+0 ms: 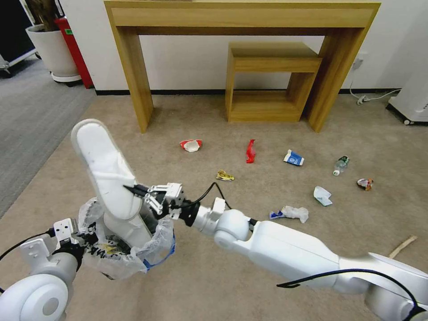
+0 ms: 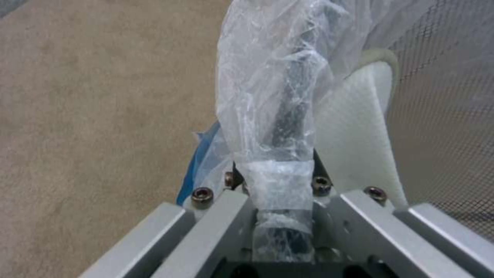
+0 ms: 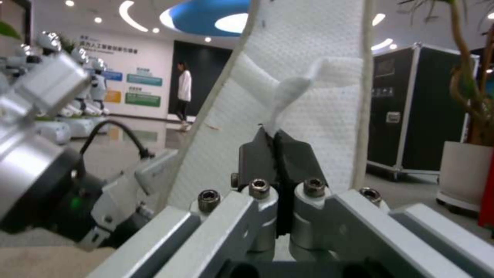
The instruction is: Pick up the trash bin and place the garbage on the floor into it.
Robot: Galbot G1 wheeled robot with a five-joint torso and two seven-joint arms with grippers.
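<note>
Head view: right arm reaches across to the trash bin (image 1: 133, 249), which the left gripper (image 1: 87, 238) holds up off the carpet (image 1: 214, 276) by its bagged rim at the robot's lower left. A white slipper (image 1: 104, 174) lies in the bin, with a second one held above it. Right gripper (image 1: 140, 191) is clenched on the second slipper's side; the right wrist view shows the black pads (image 3: 262, 152) pinching a fold of the slipper fabric (image 3: 303, 81).

Risks, biggest first:
- Slipper is taller than the bin. If it's let go like this it likely leans on the rim and could tip out, or lever the bin in the left claw's grip.
- Left claw is clamped on the bin's rim through the liner bag (image 2: 268, 104), as the left wrist view shows. The film looks slippery; any push down from the right arm could twist the bin or drag the bag off the rim.
- The two arms are close together over the bin. A careless retreat could knock the bin.
- The pinch is on a thin fold of fabric, so it may snag on the pads on release.

Still on the floor, well apart from the bin: crushed red-white cup (image 1: 191, 145), red wrapper (image 1: 251, 151), blue-white carton (image 1: 294, 158), green-label bottle (image 1: 341, 165), crumpled paper (image 1: 322, 195), yellow wrapper (image 1: 224, 175), wooden stick (image 1: 402, 246).
</note>
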